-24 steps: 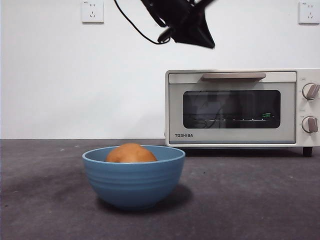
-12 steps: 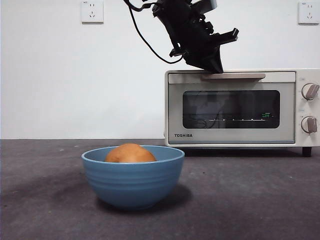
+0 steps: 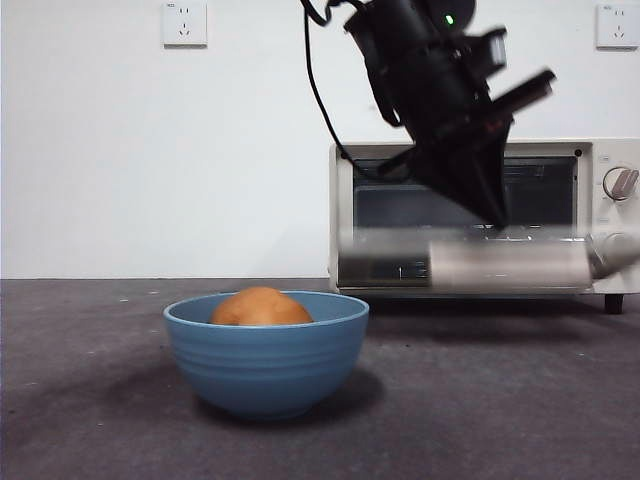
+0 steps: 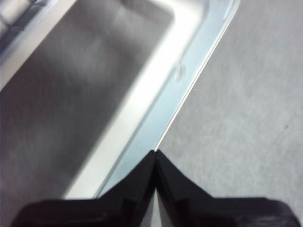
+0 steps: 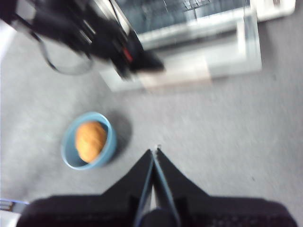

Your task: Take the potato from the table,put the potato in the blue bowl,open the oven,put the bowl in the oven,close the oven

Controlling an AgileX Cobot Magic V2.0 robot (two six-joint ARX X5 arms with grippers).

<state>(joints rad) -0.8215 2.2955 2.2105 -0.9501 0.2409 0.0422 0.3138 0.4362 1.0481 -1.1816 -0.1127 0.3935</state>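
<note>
door (image 3: pixel 465 262) of oven (image 3: pixel 610 215) halfway down, blurred, long axis left-right. left gripper (image 3: pixel 490 205) pressed together, tip at door's top edge, no pinch on handle visible. potato (image 3: pixel 261 306) sits in bowl (image 3: pixel 266 352), near and left of oven, well apart from door. right gripper (image 5: pixel 154 153) pressed together, empty, high over table (image 3: pixel 520 400), right of bowl; judged nearer arm for bowl, lying to its left.

Even, bright light; motion blur smears the oven (image 3: pixel 480 262) door and both wrist views.
</note>
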